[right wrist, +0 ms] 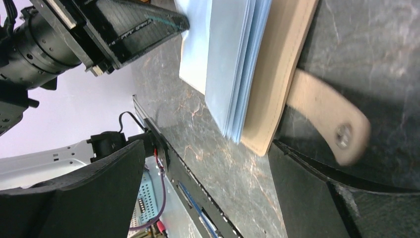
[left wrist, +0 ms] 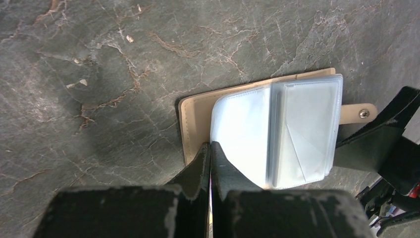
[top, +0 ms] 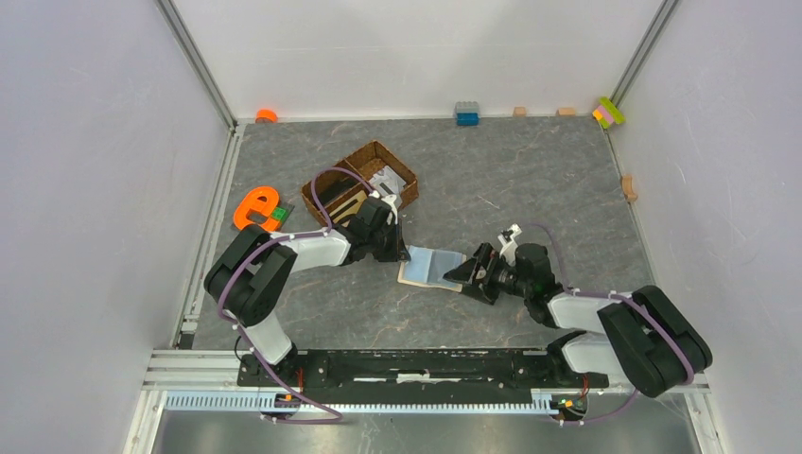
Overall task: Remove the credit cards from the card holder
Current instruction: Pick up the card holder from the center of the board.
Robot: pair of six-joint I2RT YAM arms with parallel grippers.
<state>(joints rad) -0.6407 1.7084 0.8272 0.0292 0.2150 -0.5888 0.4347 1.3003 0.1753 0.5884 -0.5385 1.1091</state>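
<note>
Table (top: 530,180) — dark grey, stone-veined top, walled on three sides. Lying directly on it:
- card holder (top: 430,268), beige, open flat near the middle, clear sleeves upward, snap tab pointing right;
- wicker basket (top: 340,166), brown, left of centre, behind the card holder;
- orange letter toy (top: 253,205), near the left edge, a small green block (top: 281,216) touching it;
- orange piece (top: 267,115), far left corner;
- blue-and-grey brick (top: 466,113), far edge;
- two wooden blocks (top: 519,112) — far edge, apart;
- stacked coloured bricks (top: 609,113), far right corner;
- wooden piece (top: 629,188), right edge.
</note>
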